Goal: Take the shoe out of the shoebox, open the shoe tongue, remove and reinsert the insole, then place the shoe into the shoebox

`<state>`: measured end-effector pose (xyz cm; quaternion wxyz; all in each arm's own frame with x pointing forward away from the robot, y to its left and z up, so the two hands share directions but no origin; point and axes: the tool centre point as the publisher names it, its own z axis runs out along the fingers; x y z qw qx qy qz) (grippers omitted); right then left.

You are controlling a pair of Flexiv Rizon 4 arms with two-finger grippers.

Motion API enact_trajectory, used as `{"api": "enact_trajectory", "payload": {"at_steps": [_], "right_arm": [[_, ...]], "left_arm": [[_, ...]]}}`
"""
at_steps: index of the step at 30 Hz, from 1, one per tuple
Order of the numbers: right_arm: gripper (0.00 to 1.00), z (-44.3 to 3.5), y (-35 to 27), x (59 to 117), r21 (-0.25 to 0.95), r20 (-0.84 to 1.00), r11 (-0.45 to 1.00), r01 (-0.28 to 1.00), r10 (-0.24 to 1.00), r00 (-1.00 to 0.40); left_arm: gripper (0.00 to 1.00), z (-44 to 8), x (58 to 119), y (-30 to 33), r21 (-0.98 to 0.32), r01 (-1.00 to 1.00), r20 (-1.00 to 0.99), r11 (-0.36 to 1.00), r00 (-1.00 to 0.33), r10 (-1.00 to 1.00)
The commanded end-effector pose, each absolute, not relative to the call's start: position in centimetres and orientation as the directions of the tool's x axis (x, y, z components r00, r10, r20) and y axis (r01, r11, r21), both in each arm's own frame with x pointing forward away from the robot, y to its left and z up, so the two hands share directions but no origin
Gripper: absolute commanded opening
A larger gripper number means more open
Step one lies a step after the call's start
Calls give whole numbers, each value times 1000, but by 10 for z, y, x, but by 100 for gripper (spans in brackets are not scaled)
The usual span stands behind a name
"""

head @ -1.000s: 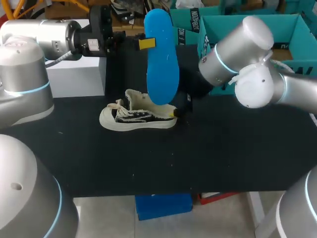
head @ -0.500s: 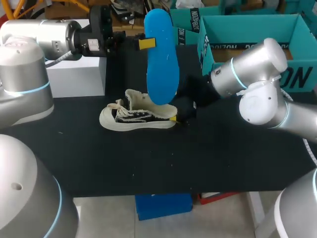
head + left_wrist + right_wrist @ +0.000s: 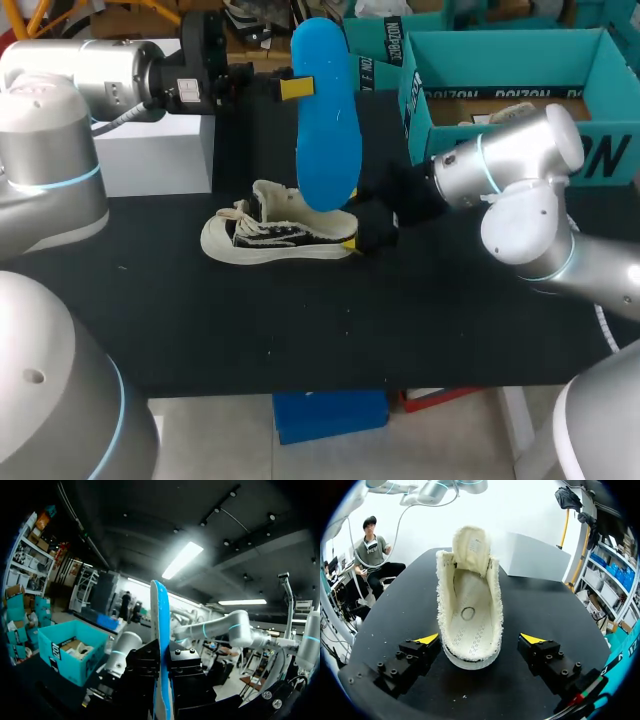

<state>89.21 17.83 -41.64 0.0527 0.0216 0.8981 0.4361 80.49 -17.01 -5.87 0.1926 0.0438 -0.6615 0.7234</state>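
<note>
Only right wrist view shows shoe (image 3: pixel 470 615) interior (left tool (image 3: pixel 305 88) grips insole (image 3: pixel 328 140)).

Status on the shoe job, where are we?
Done: shoe out of the shoebox, on the table, tongue open, insole out. In hand: left gripper holds the insole above the shoe; right gripper open astride the heel. Left: reinsert insole, box the shoe.
</note>
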Motion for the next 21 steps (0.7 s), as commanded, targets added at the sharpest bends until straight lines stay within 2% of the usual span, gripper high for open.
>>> {"api": "enact_trajectory", "payload": {"at_steps": [1,11,16,21], "right_arm": [[100,-419,179,892,791,-77,612,-9,85,-993],[100,-417,177,891,781,-78,625,-9,83,-993],[100,-403,178,895,649,-88,761,-24,44,-995],[100,-393,178,903,559,-76,829,-19,29,-997]], "left_arm": [[0,-59,804,-171,-941,-335,317,-52,-923,217],[0,-59,804,-171,-941,-335,317,-52,-923,217],[0,-59,804,-171,-941,-335,317,-52,-923,217],[0,-59,804,-171,-941,-335,317,-52,-923,217]]}}
